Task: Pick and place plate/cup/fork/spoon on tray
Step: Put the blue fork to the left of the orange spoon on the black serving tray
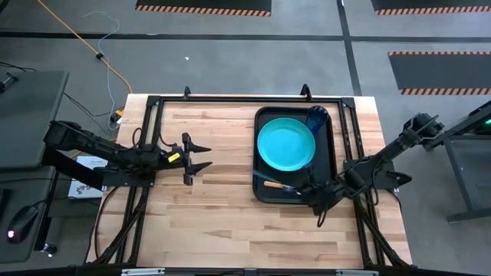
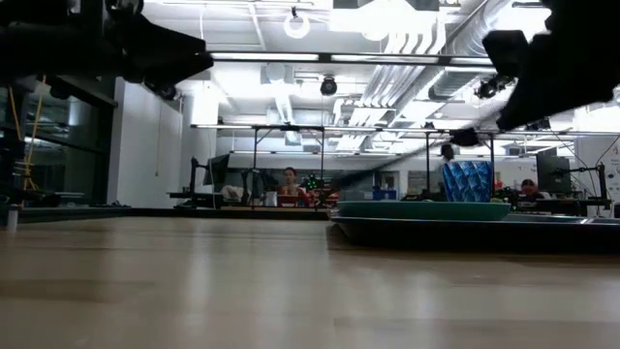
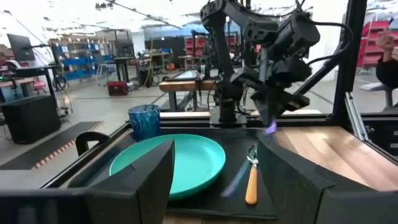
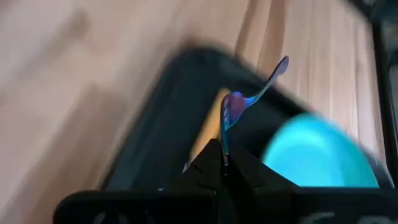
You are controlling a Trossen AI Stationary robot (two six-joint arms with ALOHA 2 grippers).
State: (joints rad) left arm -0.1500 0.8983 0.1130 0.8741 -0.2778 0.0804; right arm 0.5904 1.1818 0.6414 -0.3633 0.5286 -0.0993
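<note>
On the table (image 1: 230,222), toward its right half: one black tray (image 1: 262,157) with a raised rim, long side running front to back. Inside the tray: one turquoise plate (image 1: 285,144), lying flat and filling most of the width; one dark-blue cup (image 1: 317,116), upright in the far right corner, just beside the plate's rim; one spoon (image 3: 251,180) with an orange handle and shiny bowl, lying flat in the near strip of the tray, apart from the plate. Over that near edge: the right gripper (image 1: 313,192), fingers pinched together on the fork (image 4: 249,102), a thin bluish utensil that sticks out past the fingertips and hangs in the air above the tray floor, close to the spoon; the wrist view shows its tip blurred, with the orange handle below it. On the left half of the table: the left gripper (image 1: 201,158), pointed toward the tray and well apart from it, fingers (image 3: 149,180) spread wide with nothing between them. Beyond the table, in the low view: a person (image 2: 289,180) seated far off among workbenches.
</note>
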